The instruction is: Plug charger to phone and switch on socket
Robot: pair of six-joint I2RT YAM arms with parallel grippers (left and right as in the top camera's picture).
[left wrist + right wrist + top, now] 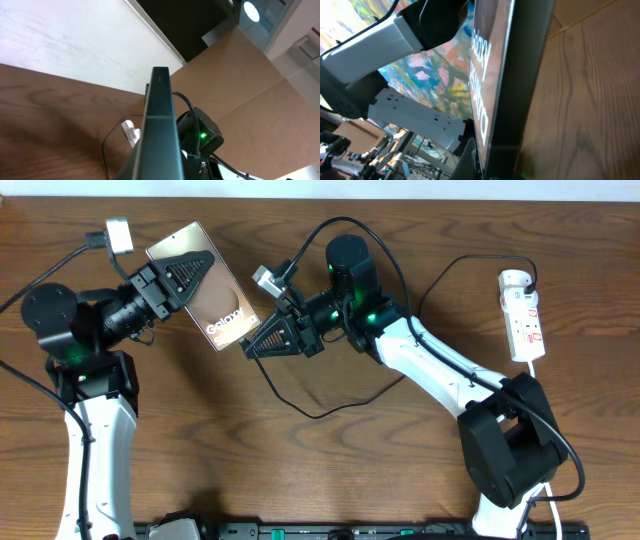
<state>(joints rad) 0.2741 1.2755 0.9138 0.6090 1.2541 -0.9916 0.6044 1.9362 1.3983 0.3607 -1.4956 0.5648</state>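
Observation:
The phone [225, 315], gold-bronze front with white "Galaxy" lettering, is held tilted above the table at the upper left. My left gripper [195, 275] is shut on its upper part; the left wrist view looks along the phone's dark edge [161, 130]. My right gripper [250, 345] is shut at the phone's lower corner. The thin black charger cable [318, 413] trails out from under it; its plug tip is hidden. In the right wrist view the phone [492, 75] shows as a tall strip up the middle. The white socket [524, 315] lies at the far right and also shows in the left wrist view [132, 134].
The charger cable loops over the table below the right arm and runs up to the socket's rounded end [515, 280]. A black rail [350, 531] lines the table's front edge. Brown cardboard [250, 85] stands behind the table.

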